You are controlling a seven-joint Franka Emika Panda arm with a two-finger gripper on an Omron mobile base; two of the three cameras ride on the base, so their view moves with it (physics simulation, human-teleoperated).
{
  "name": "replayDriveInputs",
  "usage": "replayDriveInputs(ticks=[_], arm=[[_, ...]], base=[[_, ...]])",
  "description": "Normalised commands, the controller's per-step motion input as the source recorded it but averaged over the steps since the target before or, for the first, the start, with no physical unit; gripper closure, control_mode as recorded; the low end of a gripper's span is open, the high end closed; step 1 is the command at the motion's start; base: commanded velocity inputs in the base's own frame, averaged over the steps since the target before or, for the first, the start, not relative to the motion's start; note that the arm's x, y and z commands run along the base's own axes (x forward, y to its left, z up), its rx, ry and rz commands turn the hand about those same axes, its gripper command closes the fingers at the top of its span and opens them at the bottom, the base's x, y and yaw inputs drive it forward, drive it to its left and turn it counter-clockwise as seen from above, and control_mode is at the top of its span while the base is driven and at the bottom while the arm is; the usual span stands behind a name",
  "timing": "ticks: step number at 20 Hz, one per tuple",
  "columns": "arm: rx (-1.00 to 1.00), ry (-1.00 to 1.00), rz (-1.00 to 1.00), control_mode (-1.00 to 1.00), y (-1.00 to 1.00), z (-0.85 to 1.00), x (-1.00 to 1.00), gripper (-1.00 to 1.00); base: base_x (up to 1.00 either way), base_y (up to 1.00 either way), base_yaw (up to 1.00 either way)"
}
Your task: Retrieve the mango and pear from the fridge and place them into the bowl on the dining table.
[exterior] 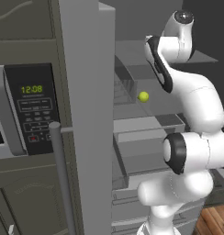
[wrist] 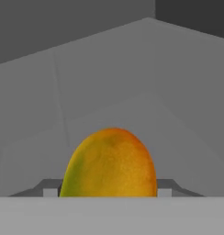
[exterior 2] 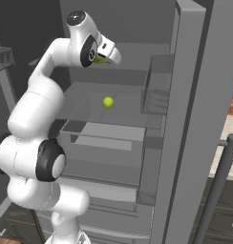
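Mango [wrist: 111, 163] sits between your claw's [wrist: 108, 192] fingertips [wrist: 50, 192], up in the fridge [exterior: 88, 114] over the upper shelf; the claw is clamped on it. Pear [exterior: 143, 96] rests alone on the shelf below, well apart. Fridge door stands open.

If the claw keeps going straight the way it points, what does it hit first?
The mango, which already sits between the fingers of the claw. Past it lies the grey inner wall of the fridge; how far off is unclear.
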Motion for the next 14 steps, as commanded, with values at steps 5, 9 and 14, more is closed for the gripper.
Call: replayDriveInputs(ticks=[5,9,14], arm=[[0.04,0.00,0.16,-1.00,-0.09,-0.23,-1.00,1.00],[0.03,0.00,0.25,-1.00,0.00,-0.33,-1.00,1.00],[0.00,0.00,0.26,-1.00,0.07,-0.27,-0.95,1.00]], base=[[0.00,0.00,0.00],[0.00,0.00,0.00],[0.00,0.00,0.00]])
